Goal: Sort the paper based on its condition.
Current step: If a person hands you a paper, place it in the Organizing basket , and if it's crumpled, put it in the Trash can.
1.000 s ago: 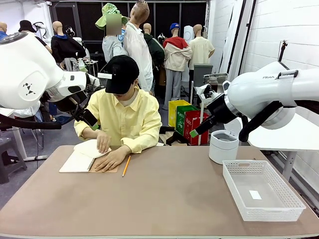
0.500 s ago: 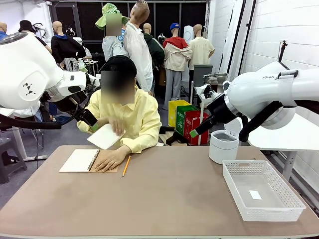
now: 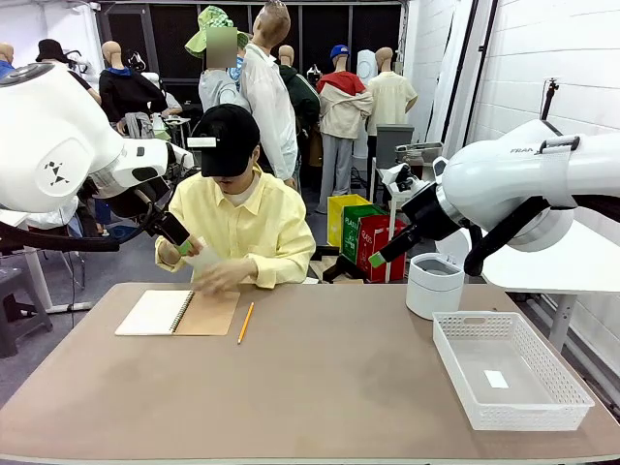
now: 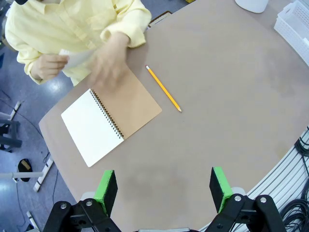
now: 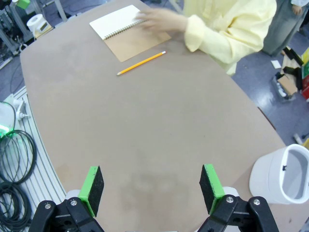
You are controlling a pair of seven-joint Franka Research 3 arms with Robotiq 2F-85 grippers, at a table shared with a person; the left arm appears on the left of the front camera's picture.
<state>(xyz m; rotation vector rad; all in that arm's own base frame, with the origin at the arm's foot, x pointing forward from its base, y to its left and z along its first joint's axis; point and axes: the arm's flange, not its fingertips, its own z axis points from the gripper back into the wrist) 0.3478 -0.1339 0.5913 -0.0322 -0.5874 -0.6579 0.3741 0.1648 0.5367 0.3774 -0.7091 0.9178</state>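
Person's hand [image 3: 221, 275] has left notebook [image 3: 178, 313] for paper [image 3: 204, 258]; left pincer [image 4: 162, 189] and right pincer [image 5: 151, 188] gape empty.

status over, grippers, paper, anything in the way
Left gripper open, empty; right gripper open, empty. Paper in person's hands, off the table. Notebook and pencil lie near them.

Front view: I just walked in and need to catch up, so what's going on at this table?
The person holds a loose white sheet in both hands, just beyond the open notebook and pencil on the table. The left gripper and right gripper hang open and empty over it. The white basket and bin stand at the robot's right.
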